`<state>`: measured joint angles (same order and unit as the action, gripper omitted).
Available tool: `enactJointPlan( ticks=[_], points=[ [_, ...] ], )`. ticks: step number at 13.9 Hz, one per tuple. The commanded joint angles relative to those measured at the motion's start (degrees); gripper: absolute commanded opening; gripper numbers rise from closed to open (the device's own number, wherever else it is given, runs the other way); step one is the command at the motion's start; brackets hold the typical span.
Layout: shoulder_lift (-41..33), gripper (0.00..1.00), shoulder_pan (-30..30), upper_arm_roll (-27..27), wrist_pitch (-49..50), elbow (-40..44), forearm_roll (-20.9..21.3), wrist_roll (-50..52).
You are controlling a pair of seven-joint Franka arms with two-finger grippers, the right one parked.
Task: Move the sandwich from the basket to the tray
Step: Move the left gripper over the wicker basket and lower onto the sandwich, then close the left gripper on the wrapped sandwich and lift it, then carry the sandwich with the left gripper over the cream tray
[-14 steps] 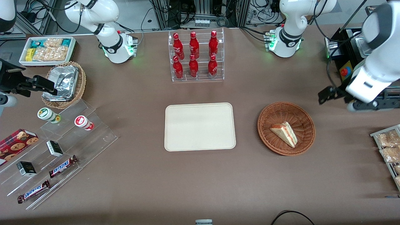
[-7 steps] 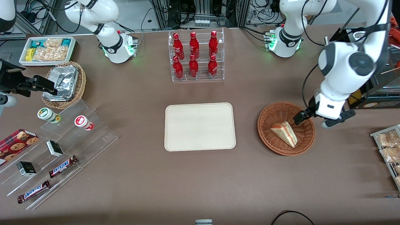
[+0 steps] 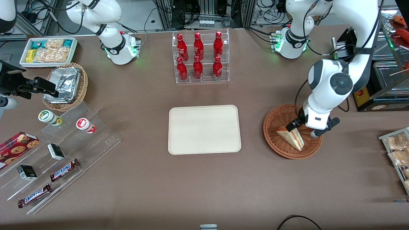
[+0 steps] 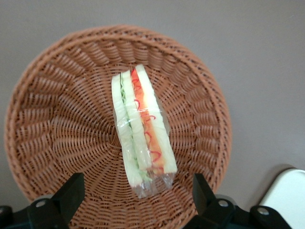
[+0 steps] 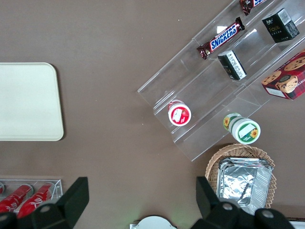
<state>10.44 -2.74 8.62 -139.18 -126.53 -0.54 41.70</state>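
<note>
Sandwich (image 3: 290, 136) is lying in the basket (image 3: 275, 140), resting on its side on the woven floor with the orange-red and green filling layers showing along the cut edge; clear wrap is bunching at one end in the left wrist view (image 4: 143, 138). Basket (image 4: 57, 95) is sitting on the brown table (image 3: 159, 185) toward the working arm's end, well apart from the tray (image 3: 204, 129), which is lying flat near the table's middle with nothing on it. Gripper (image 3: 303, 127) is hanging over the basket, still well above the sandwich, not touching it. Fingers (image 4: 71, 193) are standing wide apart, one on each side of the wrapped wedge as seen from the wrist, with the sandwich lying lengthwise between them. A clear rack of red bottles (image 3: 199, 57) is standing farther from the front camera than the tray. Toward the parked arm's end, a lighter wicker basket with foil packets (image 3: 65, 86) and a clear stepped stand with snack bars (image 3: 57, 159) are sitting on the table.
</note>
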Motion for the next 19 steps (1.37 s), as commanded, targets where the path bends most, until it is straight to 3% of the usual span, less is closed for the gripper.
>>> enactJointPlan(
  ticks=[1, 4, 6, 8, 10, 12, 15, 19],
  points=[
    [3.3, 1.0, -0.3, -0.1, -2.8, 0.1, 0.1, 1.4],
    [5.6, 0.97, -0.3, -0.1, -5.4, 0.2, 0.2, 2.7],
    [6.2, 0.73, -0.3, -0.1, -5.4, 0.4, 0.2, 2.7],
    [6.6, 0.36, -0.3, -0.1, -5.4, 0.9, 0.2, 2.7],
    [6.0, 0.15, -0.3, -0.2, -4.6, 2.2, 0.2, 2.6],
    [5.2, 0.15, -0.3, -0.2, 0.4, 5.1, 0.3, 2.5],
    [1.9, 0.15, -0.3, 0.1, 13.9, 11.6, 4.6, 2.6],
    [2.5, 0.14, -0.2, 5.2, 28.0, 25.7, 4.9, 2.9]
  ],
)
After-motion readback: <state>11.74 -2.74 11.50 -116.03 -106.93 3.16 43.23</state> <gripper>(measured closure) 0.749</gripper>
